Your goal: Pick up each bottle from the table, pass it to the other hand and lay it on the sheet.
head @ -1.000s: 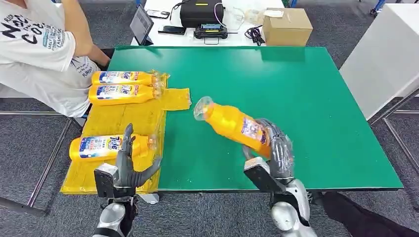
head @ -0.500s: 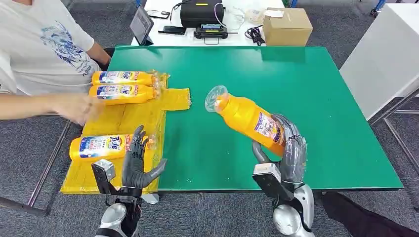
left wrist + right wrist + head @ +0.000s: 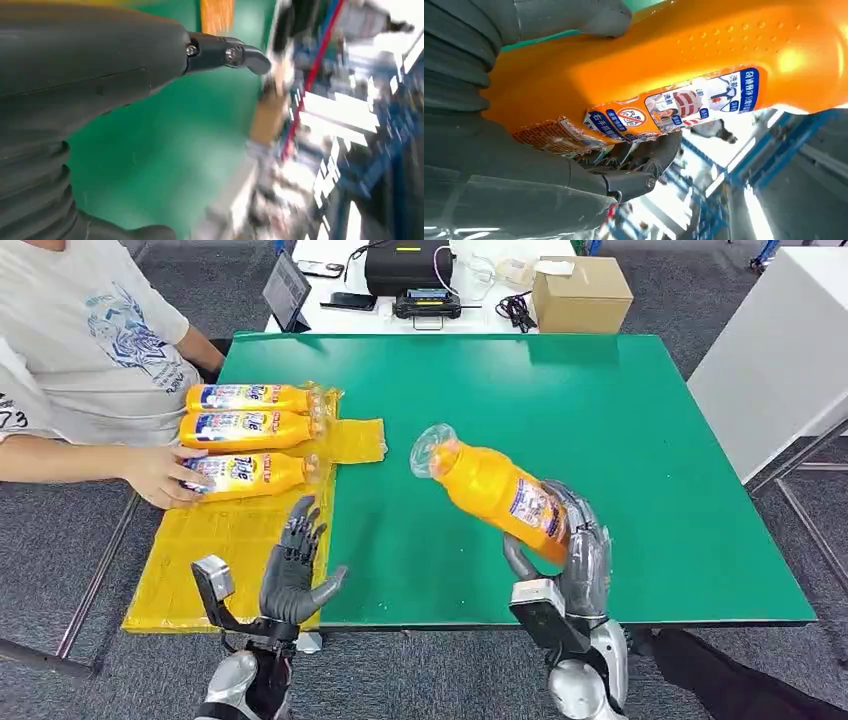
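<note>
Right robot hand [image 3: 580, 560] grips orange bottle [image 3: 495, 490] at its base, held tilted above green desk [image 3: 620, 420], cap end toward the sheet [image 3: 240, 530]. Left robot hand [image 3: 295, 570] empty, fingers spread, at sheet's edge.
</note>
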Available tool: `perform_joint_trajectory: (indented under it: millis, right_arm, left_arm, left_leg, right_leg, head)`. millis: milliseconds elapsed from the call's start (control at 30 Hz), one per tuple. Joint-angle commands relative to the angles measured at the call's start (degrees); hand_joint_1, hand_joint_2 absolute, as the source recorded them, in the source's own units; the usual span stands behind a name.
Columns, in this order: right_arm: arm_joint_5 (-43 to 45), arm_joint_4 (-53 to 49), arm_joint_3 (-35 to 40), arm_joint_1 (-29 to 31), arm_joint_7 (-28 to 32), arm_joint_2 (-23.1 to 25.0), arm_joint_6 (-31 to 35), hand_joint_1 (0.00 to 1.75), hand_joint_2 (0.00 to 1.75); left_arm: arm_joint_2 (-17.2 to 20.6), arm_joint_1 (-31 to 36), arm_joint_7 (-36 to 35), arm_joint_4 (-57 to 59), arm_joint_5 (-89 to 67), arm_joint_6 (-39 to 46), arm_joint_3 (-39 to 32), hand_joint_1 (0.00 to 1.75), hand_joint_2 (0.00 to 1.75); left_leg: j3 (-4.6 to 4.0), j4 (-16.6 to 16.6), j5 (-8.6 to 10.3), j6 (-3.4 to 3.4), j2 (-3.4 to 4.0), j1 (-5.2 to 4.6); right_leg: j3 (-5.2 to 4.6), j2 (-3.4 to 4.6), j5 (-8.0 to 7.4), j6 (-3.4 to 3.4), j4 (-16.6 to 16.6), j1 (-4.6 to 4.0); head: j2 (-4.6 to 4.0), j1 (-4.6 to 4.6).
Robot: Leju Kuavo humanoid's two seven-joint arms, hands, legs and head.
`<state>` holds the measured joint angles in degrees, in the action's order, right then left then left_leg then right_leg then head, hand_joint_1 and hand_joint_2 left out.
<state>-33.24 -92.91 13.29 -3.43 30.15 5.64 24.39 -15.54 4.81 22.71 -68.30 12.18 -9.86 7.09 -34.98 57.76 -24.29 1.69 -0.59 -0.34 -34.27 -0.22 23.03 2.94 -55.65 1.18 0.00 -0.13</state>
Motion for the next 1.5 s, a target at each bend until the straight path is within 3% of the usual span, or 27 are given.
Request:
perform_joint_trajectory:
  millis: [33,467,1267,1300,1333,1367,1500]
  right_arm:
    - [0.7,20.2,7.9,2.1,6.2,5.5,-1.0,1.75,1.75]
    - [8.3,36.2,16.8,8.1,9.1,9.4,-3.7,1.75,1.75]
    - [10.8,39.8,21.5,10.6,8.8,9.9,-5.7,1.75,1.75]
    - [11.0,39.7,21.6,10.6,8.8,9.8,-5.4,1.75,1.75]
    - [11.0,39.6,21.6,10.6,8.7,9.7,-5.3,1.75,1.75]
    - [11.1,39.0,21.5,10.3,8.6,9.4,-5.1,1.75,1.75]
    - [11.2,38.0,21.0,9.9,8.2,9.0,-5.1,1.75,1.75]
  left_arm:
    - [3.5,1.3,-3.4,0.9,5.9,-4.2,9.3,0.0,1.75]
    - [3.2,2.7,-3.7,2.6,6.8,-2.9,10.9,0.0,1.75]
    - [3.1,2.3,-3.7,3.8,8.2,-3.4,11.0,0.0,1.75]
    - [3.0,2.2,-3.4,3.5,7.9,-3.2,10.9,0.07,1.75]
    - [2.9,2.1,-3.4,3.3,7.9,-3.0,10.8,1.19,1.75]
    - [3.0,1.9,-3.1,2.7,7.4,-2.8,10.9,1.75,1.75]
    - [2.7,1.4,-2.7,1.9,6.7,-1.8,10.2,1.75,1.75]
  left_leg:
    - [0.23,-0.1,-0.06,-0.1,0.18,0.09]
    - [0.38,-0.1,-0.12,-0.15,0.23,0.16]
    - [0.3,0.0,-0.13,-0.14,0.13,0.14]
    - [0.25,-0.1,-0.09,-0.11,0.12,0.11]
    - [0.32,0.0,-0.14,-0.15,0.14,0.15]
    - [0.22,-0.1,-0.08,-0.11,0.09,0.1]
    - [0.19,0.0,-0.07,-0.1,0.05,0.1]
  right_leg:
    - [0.2,0.15,0.0,-0.11,0.1,-0.09]
    - [0.33,0.19,0.05,-0.19,0.1,-0.16]
    - [0.28,0.1,0.09,-0.18,0.1,-0.14]
    - [0.22,0.09,0.07,-0.15,0.1,-0.1]
    - [0.31,0.11,0.11,-0.19,0.1,-0.15]
    - [0.2,0.06,0.07,-0.14,0.0,-0.09]
    - [0.17,0.03,0.07,-0.13,0.0,-0.1]
  head:
    - [0.0,0.0]
    - [0.0,0.02]
    - [0.0,0.02]
    - [0.0,0.02]
    - [0.0,0.02]
    - [0.0,0.02]
    - [0.0,0.02]
